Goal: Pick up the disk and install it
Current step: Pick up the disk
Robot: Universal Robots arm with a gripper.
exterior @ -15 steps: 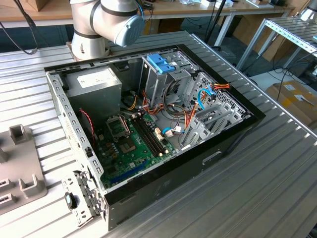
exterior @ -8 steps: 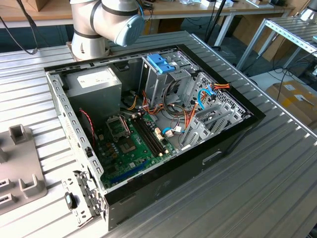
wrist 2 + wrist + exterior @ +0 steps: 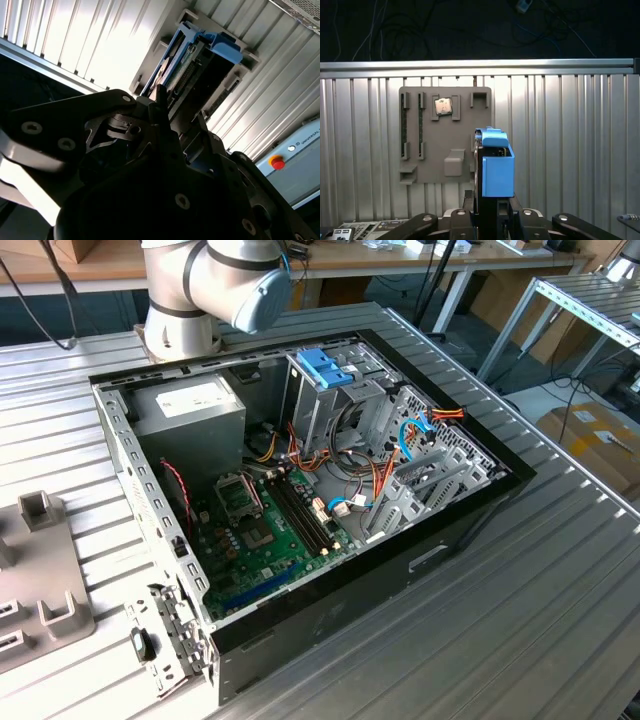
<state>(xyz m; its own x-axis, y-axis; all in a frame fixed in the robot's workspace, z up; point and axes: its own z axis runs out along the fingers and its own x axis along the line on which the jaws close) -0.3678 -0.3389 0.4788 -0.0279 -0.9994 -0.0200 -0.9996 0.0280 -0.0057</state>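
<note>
black claw [image 3: 490,205] is clamping the light-blue-framed rectangular disk [image 3: 497,172] at a grey holder plate [image 3: 447,140]; the open black computer case [image 3: 330,615] is awaiting it.

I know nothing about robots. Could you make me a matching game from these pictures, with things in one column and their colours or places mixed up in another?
Things:
1. disk
2. square chip
3. circuit board
4. round button

Colour or place:
A. green, inside the open case
B. red
C. in a light-blue frame
D. silver, on the grey plate

Pairs: 1-C, 2-D, 3-A, 4-B.
</note>
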